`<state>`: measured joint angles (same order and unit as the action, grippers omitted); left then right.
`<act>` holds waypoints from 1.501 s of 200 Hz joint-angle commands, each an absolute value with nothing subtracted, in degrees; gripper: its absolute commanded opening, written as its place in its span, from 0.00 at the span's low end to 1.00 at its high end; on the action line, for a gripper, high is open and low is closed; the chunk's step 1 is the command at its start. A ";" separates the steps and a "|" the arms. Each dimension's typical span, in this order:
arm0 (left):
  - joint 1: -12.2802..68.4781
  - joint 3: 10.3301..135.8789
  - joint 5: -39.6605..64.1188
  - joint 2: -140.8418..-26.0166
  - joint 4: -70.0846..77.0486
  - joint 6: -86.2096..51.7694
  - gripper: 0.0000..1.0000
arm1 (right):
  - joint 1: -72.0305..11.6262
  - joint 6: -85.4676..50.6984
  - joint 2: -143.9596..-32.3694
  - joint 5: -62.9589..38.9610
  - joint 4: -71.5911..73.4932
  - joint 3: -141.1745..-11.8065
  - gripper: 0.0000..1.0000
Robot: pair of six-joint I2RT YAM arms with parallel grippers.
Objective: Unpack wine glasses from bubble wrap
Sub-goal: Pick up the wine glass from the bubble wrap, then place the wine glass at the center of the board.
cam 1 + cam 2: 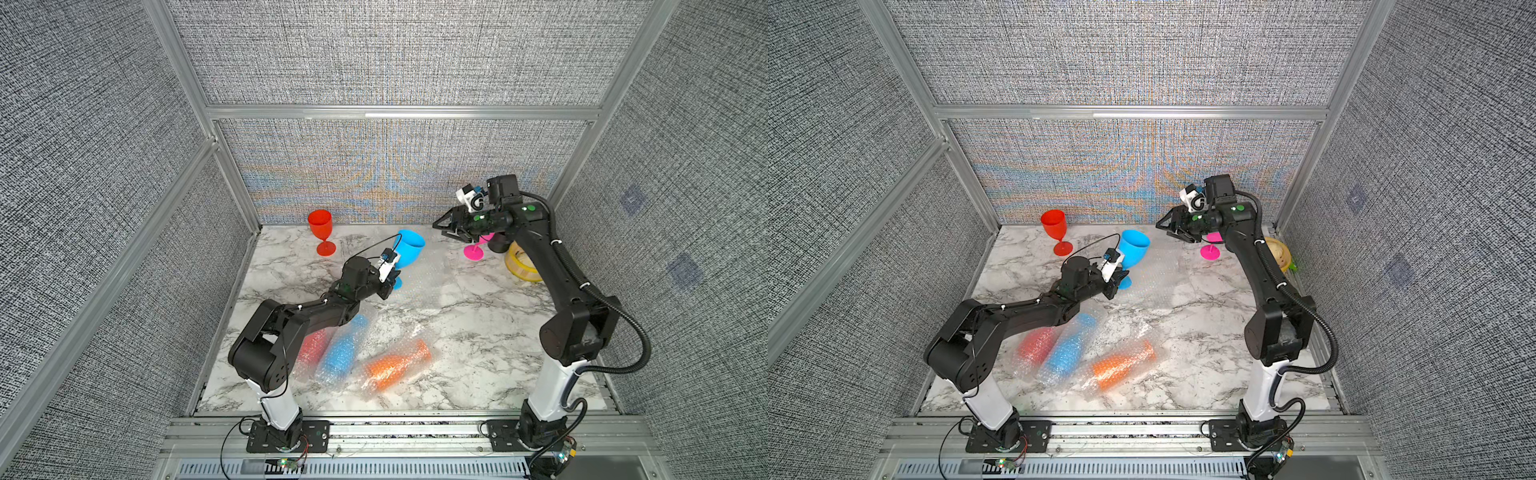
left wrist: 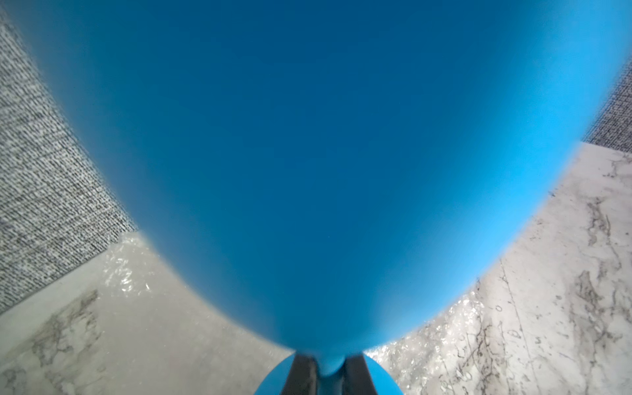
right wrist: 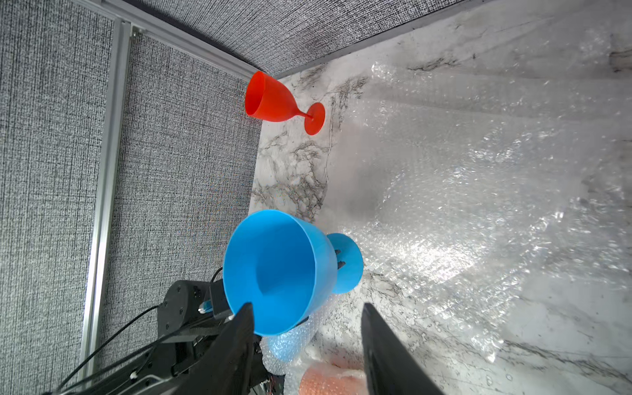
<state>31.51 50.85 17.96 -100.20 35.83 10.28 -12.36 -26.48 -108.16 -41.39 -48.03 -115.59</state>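
Left gripper: we have the left gripper [image 2: 330,372] pinched on the stem of the blue goblet [image 1: 409,245], with the bowl just above the fingers and the foot just below.
Right gripper: our right gripper [image 1: 438,228] hangs raised, jaws spread, nothing between them.
Risk, slip: the stem is thin and smooth and the goblet tilts; we judge the bowl's weight could swivel it in the pinch.
Risk, landing: a loose bubble wrap sheet [image 3: 478,205] lies under the foot, and its crinkles could topple the goblet once we set it down.
Risk, neighbour: the red goblet [image 1: 322,228] stands ahead and to the left, so a wide swing could knock it.
Look: opaque bright blue, bare, mouth leaning away from the left gripper.
Remaining: wrapped red [image 1: 309,347], blue [image 1: 343,353] and orange [image 1: 395,363] goblets lie well behind the left gripper.
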 commanded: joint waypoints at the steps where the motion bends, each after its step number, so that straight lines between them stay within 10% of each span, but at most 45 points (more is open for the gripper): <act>1: 31.46 49.73 18.76 -99.94 46.39 16.34 0.00 | -12.89 -20.20 -109.10 -42.92 -54.93 -117.78 0.51; 109: 31.64 47.86 19.05 -99.41 49.57 17.75 0.00 | -17.12 -15.75 -111.58 -40.27 -58.80 -120.25 0.43; 159: 31.68 47.98 19.85 -98.90 48.95 17.75 0.00 | -18.01 -15.56 -112.41 -37.40 -59.30 -120.62 0.01; 187: 31.90 48.30 20.09 -98.77 48.03 17.71 0.00 | -18.60 -14.77 -112.56 -34.07 -60.55 -121.52 0.00; 235: 32.17 49.99 16.38 -91.45 38.53 16.00 0.54 | -18.15 -13.26 -109.72 -25.93 -64.05 -123.73 0.00; 300: 32.17 57.83 2.79 -79.88 14.89 1.98 0.74 | -10.01 -16.97 -106.19 -9.62 -65.04 -117.75 0.00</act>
<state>32.25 54.22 9.61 -82.19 28.18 8.23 -12.43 -15.03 -107.04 -19.59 -64.20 -120.11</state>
